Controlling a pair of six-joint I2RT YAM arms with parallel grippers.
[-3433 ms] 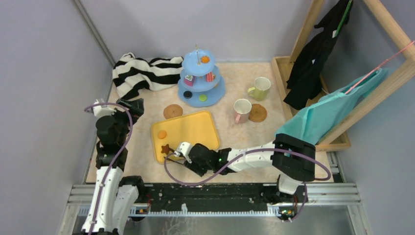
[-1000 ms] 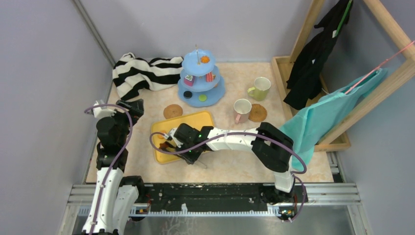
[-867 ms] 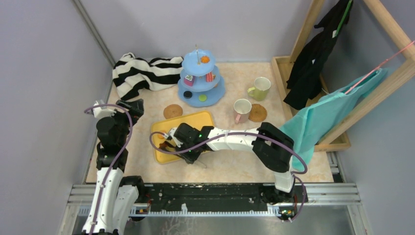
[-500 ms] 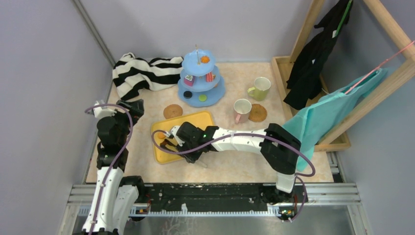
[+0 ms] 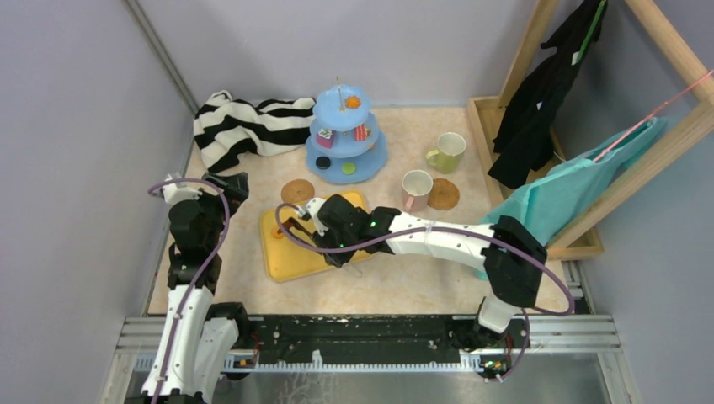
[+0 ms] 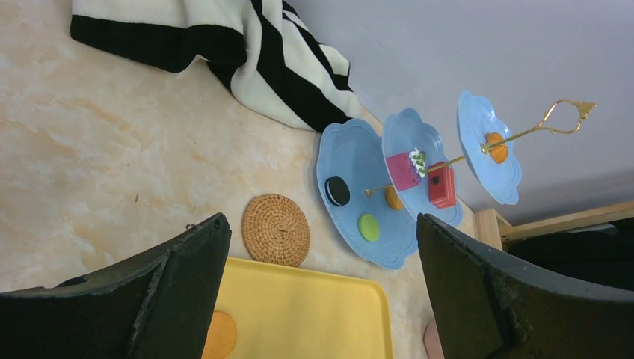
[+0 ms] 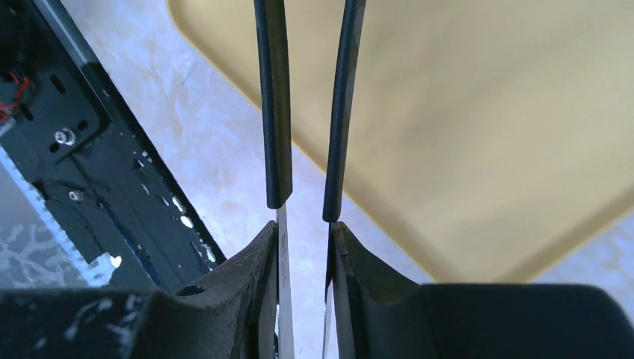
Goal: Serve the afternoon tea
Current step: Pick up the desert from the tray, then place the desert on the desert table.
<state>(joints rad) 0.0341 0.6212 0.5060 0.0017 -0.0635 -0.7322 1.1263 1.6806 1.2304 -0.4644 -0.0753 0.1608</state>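
Observation:
The light-blue three-tier stand (image 5: 345, 135) (image 6: 389, 187) at the back holds several small cookies and cake slices. A yellow tray (image 5: 290, 261) (image 6: 299, 314) (image 7: 463, 112) lies mid-table with an orange cookie (image 5: 276, 230) (image 6: 218, 334) on its left part. My right gripper (image 5: 320, 217) (image 7: 303, 228) hangs over the tray, shut on black-tipped metal tongs (image 7: 273, 112). A small dark shape sits at the tongs' tips; what it is I cannot tell. My left gripper (image 5: 231, 181) (image 6: 321, 299) stands open and empty at the left. The yellow-green cup (image 5: 446, 151) and pink-handled cup (image 5: 416, 189) stand at the right, near one cork coaster (image 5: 444, 194). Another coaster (image 5: 296, 191) (image 6: 276, 229) lies behind the tray.
A black-and-white striped cloth (image 5: 244, 126) (image 6: 224, 52) is heaped at the back left. A wooden rack (image 5: 539, 109) with dark and teal garments (image 5: 572, 189) fills the right side. The arms' black base rail (image 7: 90, 149) runs along the near edge.
My right arm has swung away from the tray's near-left corner, farther back over the tray, carrying the tongs. The left arm has not moved.

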